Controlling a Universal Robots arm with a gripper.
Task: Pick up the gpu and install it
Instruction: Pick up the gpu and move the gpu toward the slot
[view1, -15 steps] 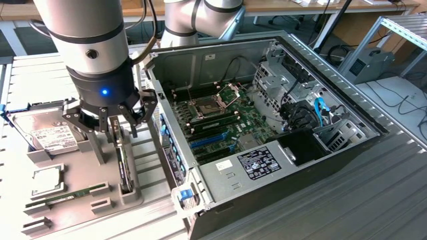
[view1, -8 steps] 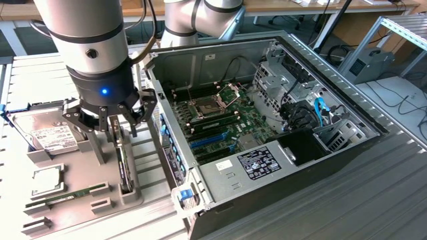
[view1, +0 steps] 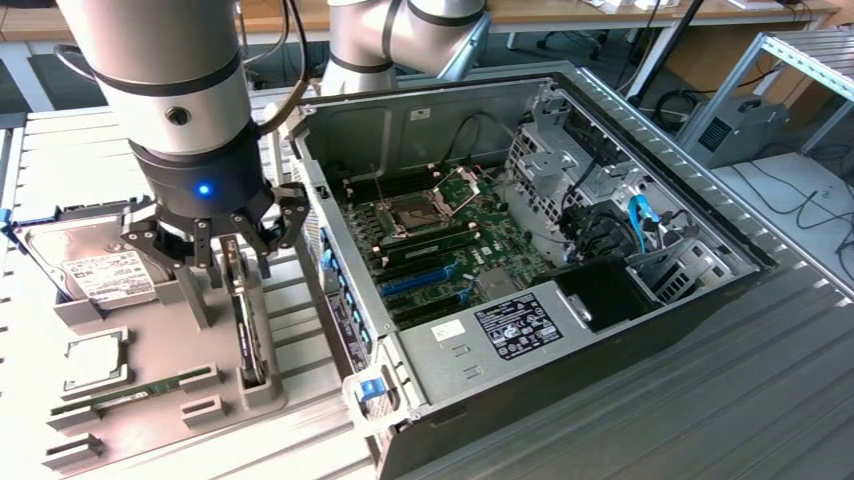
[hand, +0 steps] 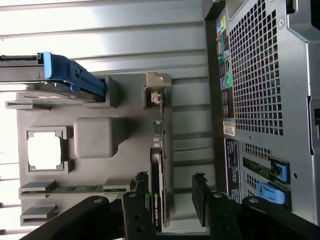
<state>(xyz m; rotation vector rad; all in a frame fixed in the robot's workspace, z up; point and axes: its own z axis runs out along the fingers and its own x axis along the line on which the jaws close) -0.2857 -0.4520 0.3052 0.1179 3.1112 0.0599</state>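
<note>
On the ribbed metal bench (view1: 747, 400), a grey tray (view1: 150, 335) holds the gpu (view1: 246, 335)

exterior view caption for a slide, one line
Open gripper straddles the gpu standing on edge in a grey holder beside the open computer case

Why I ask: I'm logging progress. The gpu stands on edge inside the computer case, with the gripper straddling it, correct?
No. The gpu stands on edge in the gray holder beside the computer case, not inside it, as the exterior view shows; the gripper does straddle it.
</note>
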